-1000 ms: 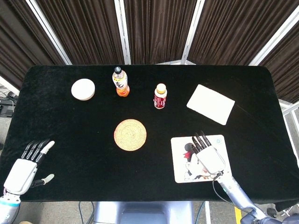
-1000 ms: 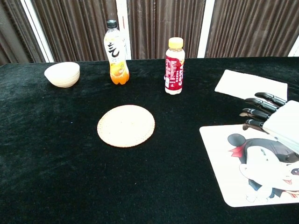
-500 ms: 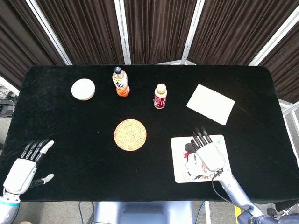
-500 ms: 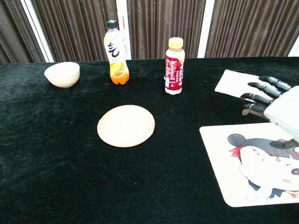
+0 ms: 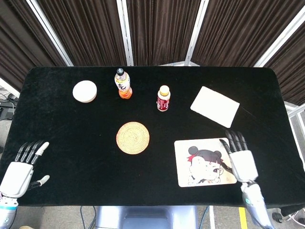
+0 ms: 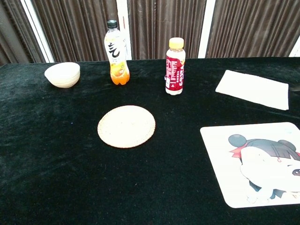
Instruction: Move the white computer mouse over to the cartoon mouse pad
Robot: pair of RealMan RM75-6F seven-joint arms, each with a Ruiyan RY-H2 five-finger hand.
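Observation:
The cartoon mouse pad [image 5: 205,161] [image 6: 255,161] lies flat near the table's front right, part of its picture covered by the white computer mouse. My right hand [image 5: 242,160] hovers just beyond the pad's right edge, fingers straight and apart, holding nothing; the chest view does not show it. Off the front left corner of the table is my left hand [image 5: 21,168], fingers spread and empty, seen only in the head view.
A woven round coaster [image 5: 133,138] [image 6: 126,125] lies mid-table. Behind it stand an orange drink bottle [image 5: 123,83] [image 6: 115,52] and a red-labelled bottle [image 5: 163,98] [image 6: 175,66]. A white bowl [image 5: 85,91] [image 6: 62,74] sits back left, a white rectangular mat [image 5: 215,106] [image 6: 253,88] back right.
My right hand has lifted off the cartoon pad and moved right, past its edge and out of the chest view. The left hand drifted slightly to the left.

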